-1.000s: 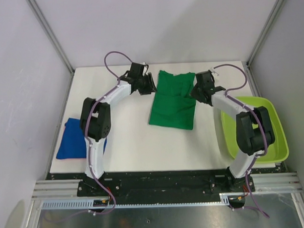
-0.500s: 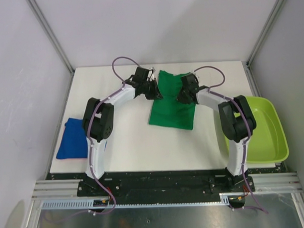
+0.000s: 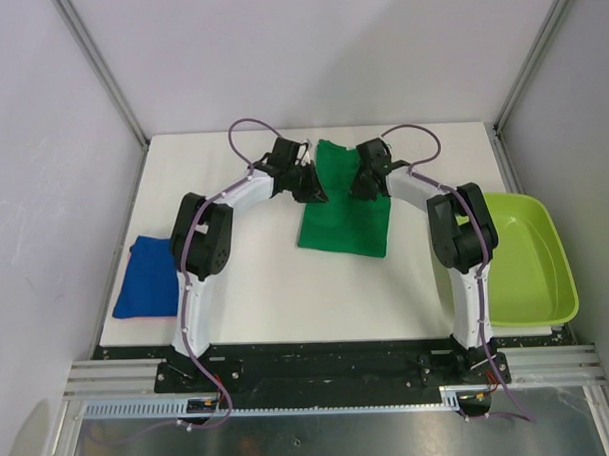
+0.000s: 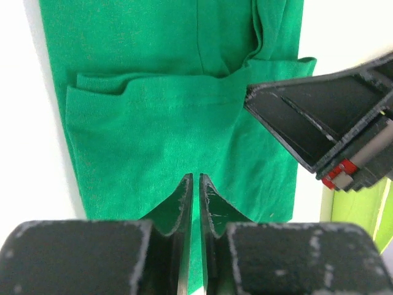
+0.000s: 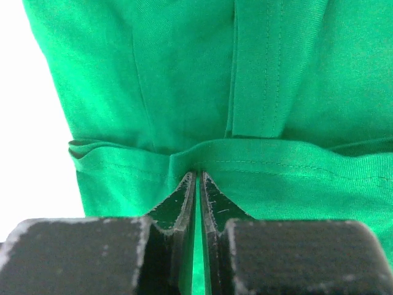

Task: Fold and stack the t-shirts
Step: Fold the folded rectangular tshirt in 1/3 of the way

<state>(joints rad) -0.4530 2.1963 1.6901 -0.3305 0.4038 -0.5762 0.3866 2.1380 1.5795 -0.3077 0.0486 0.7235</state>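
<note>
**Green shirt under two closed claws**

Green cloth fills both wrist views. It is the dark green cloth t-shirt (image 3: 342, 212), lying partly folded as a long rectangle on the far middle of the flat white table (image 3: 277, 289). There are two t-shirts in all. The other is the royal blue cloth t-shirt with a thin pink edge (image 3: 146, 279), folded at the table's left side and well apart from the green one. Only the top camera shows it. One rigid lime-green plastic tub (image 3: 531, 265) sits at the table's right side.

Two arms reach in, one from each side. From above, the left gripper (image 3: 315, 191) is at the green shirt's left border, toward its far end. The right gripper (image 3: 363, 183) is over the shirt's far right part, near the left one.

The left wrist camera shows the left claw's fingers (image 4: 184, 196) drawn together to a thin slit over the green cloth. Whether any cloth is caught between them cannot be told. This view alone also shows the other claw from outside: black, with a small red part, above the shirt's edge. A sliver of the tub shows behind it.

The right wrist camera shows the right claw just as narrow, its tips at a stitched, doubled hem. Green shows through the slit. The rows of stitching can be read only in this view.
</note>
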